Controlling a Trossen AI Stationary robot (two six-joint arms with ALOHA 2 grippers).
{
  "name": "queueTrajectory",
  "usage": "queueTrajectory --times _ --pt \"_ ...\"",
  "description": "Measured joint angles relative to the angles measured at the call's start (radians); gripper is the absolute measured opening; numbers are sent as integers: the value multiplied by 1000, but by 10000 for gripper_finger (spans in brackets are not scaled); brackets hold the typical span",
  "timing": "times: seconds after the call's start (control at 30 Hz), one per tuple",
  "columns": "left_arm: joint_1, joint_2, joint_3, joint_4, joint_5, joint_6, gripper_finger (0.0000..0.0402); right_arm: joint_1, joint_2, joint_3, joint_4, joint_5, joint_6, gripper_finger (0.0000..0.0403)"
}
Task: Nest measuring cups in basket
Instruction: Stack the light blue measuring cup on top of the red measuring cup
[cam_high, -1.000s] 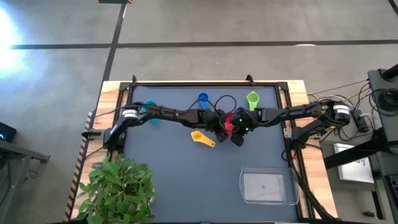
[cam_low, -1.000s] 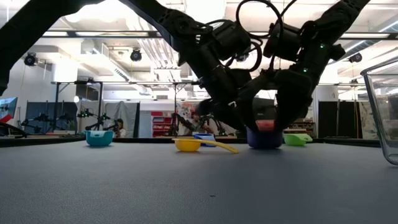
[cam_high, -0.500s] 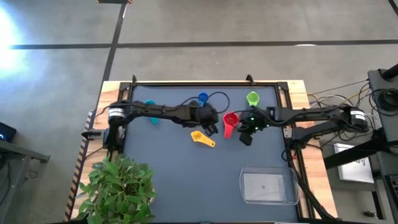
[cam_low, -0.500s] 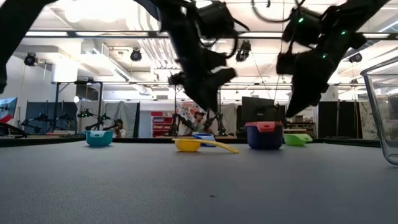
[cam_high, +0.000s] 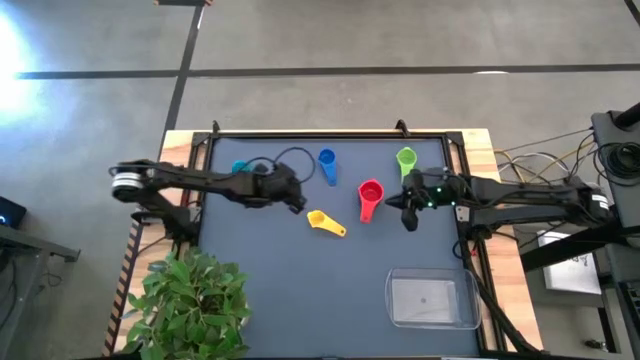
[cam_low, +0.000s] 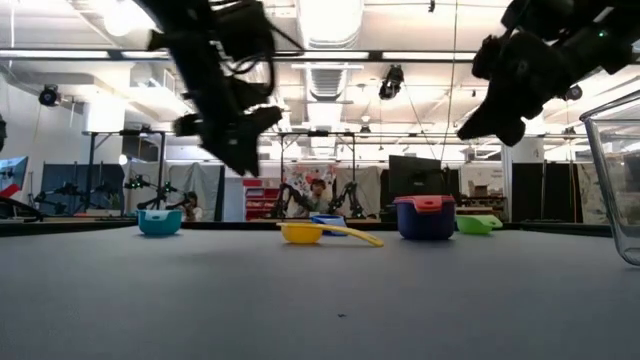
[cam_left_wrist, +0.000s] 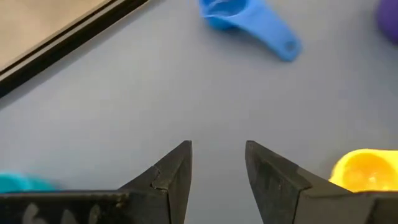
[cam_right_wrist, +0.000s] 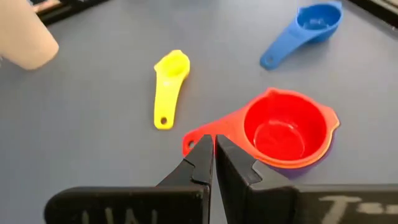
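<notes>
Red cup (cam_high: 370, 192) sits nested in the purple cup (cam_low: 424, 221), near the table's centre; the purple one shows only as a rim beneath it in my right wrist view. From that stack, the blue cup (cam_high: 327, 159) lies at about 10 o'clock, the green cup (cam_high: 405, 158) at 1 o'clock, the yellow cup (cam_high: 320, 220) at 8 o'clock, and the teal cup (cam_high: 239, 167) far off at 9 o'clock. The basket (cam_high: 431, 299) stands empty at 5 o'clock, well apart. I see no orange cup.

Right gripper (cam_high: 408, 208), fingers pressed together and holding nothing, hangs just beside the stack at its 3 o'clock, raised off the table. Left gripper (cam_high: 293, 202), fingers parted and empty, hovers with the blue cup at its 1 o'clock and the yellow cup at its 4 o'clock.

Risks, as I judge them: the red handle juts toward 6 o'clock, so a closed right gripper descending could knock it and unseat the pair. Lifting the stack by the red cup alone may leave the purple cup behind. Both arms converging near the centre could collide.
</notes>
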Motion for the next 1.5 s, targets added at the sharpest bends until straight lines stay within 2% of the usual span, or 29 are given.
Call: queueTrajectory --times 0.17,0.33,0.57,0.67,1.07,1.27,1.5 --pt "16 -118 -84 -64 -1 -46 132 0 -9 -1 20 0 -8 9" --pt "60 -179 -128 -163 -1 -121 132 0 -2 -2 29 1 -10 9" --pt "159 -162 -131 -305 0 -243 133 0 11 -8 28 1 -10 9" --pt "194 -149 -136 -328 48 -246 133 0 12 -15 27 1 -10 9" --pt "209 -152 -192 -336 86 -365 134 0 12 -31 43 0 -9 9" --pt "208 -152 -212 -335 78 -453 164 0 12 -31 56 0 -10 9" --pt "208 -152 -213 -269 77 -476 227 0 12 -31 57 0 -10 9"
